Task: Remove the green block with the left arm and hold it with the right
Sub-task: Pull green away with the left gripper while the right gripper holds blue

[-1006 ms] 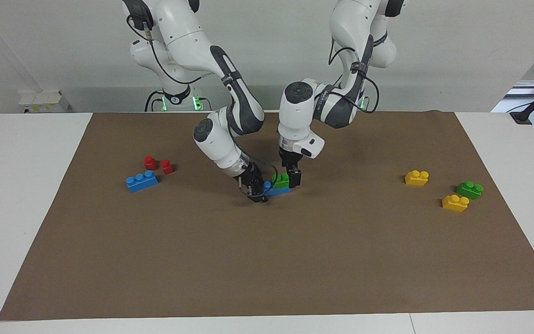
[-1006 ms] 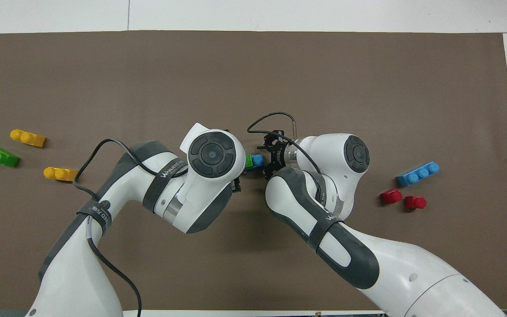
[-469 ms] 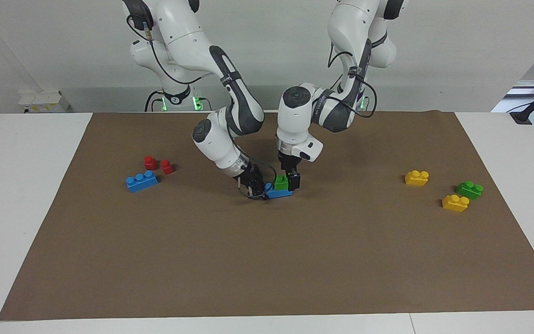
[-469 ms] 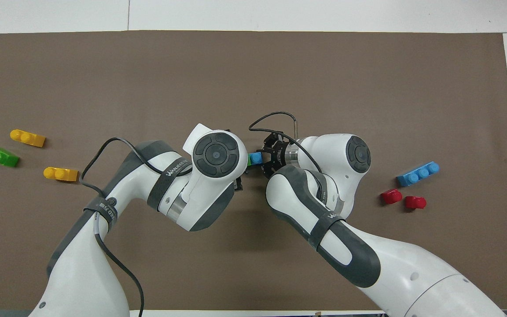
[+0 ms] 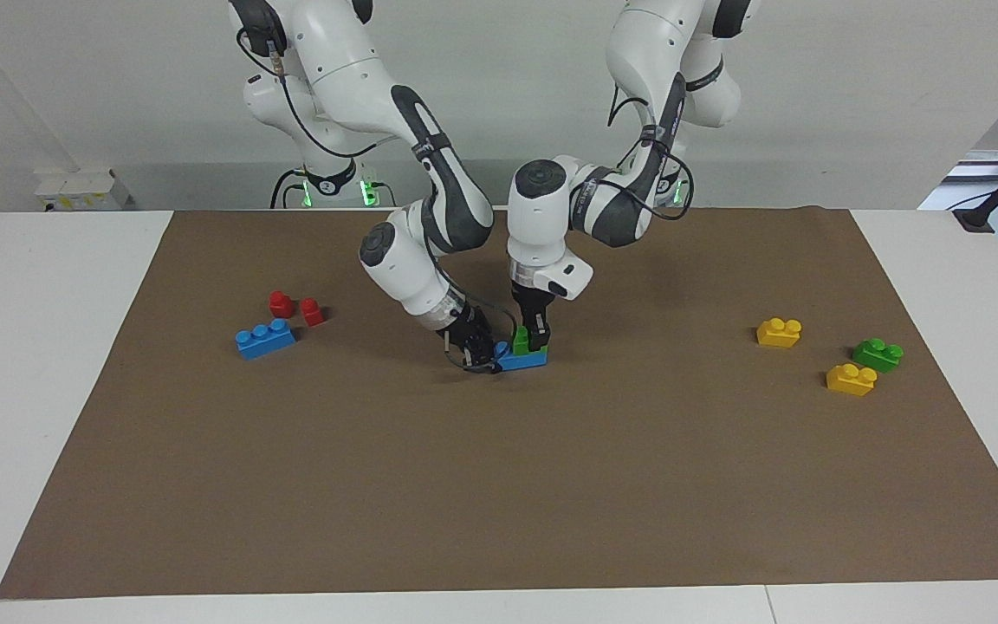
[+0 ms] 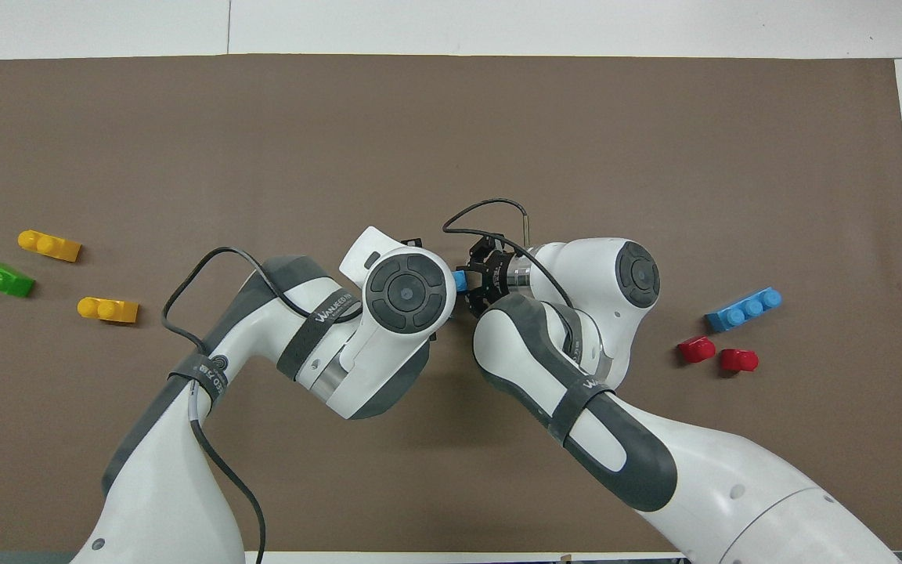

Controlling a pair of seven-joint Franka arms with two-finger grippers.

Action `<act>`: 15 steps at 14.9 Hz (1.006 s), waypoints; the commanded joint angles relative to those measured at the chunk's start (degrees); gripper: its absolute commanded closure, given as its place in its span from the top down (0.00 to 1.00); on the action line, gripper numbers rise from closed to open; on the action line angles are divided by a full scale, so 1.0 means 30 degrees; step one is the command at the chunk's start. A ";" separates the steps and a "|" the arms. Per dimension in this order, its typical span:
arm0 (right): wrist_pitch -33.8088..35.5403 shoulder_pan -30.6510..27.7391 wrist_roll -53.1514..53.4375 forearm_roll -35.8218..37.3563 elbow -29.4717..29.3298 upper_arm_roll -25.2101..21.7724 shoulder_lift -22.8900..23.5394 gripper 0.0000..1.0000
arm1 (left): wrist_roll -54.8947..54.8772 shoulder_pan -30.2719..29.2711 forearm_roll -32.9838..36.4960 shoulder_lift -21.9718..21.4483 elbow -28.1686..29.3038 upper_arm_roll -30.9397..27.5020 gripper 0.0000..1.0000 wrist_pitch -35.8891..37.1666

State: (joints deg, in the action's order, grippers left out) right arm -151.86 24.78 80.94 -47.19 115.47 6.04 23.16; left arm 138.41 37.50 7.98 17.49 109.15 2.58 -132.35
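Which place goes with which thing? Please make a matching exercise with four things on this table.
1. green block
2. loose blue brick
3. red pieces
4. yellow bricks

A. toward the left arm's end
B. toward the right arm's end, nearer to the robots than its neighbour
C. on a blue base brick, at the left gripper; right gripper at the base
D. toward the right arm's end, farther from the robots than its neighbour

Pairs: 1-C, 2-D, 3-B, 4-A

White table (image 5: 48,364) carries a brown mat (image 5: 499,485). Toward the left arm's end lie two yellow bricks (image 5: 779,332) (image 5: 851,379) and a green brick (image 5: 878,354). Toward the right arm's end lie a blue three-stud brick (image 5: 265,338) and two red pieces (image 5: 281,303) (image 5: 312,311); at mid-mat lies a blue base brick (image 5: 522,359).
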 commanded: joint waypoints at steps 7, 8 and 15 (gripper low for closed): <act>0.0024 -0.0348 0.0060 -0.0560 -0.0200 -0.0021 -0.0044 0.00 | 0.0212 0.0071 0.0417 -0.1634 0.0267 -0.0275 0.00 0.0783; 0.0024 -0.0348 0.0060 -0.0560 -0.0201 -0.0021 -0.0044 0.00 | -0.0049 -0.0134 0.0417 -0.2161 0.0238 -0.0275 0.00 0.1281; 0.4025 -0.2597 0.0002 -0.0211 -0.0581 -0.0226 -0.2234 0.00 | -0.6772 -0.3497 -0.0693 -0.4655 0.0062 -0.0275 0.00 0.5002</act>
State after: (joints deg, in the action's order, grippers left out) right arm -146.70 21.01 80.96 -47.25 113.81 5.33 21.58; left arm 126.86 31.36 7.82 5.36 108.65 1.48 -120.01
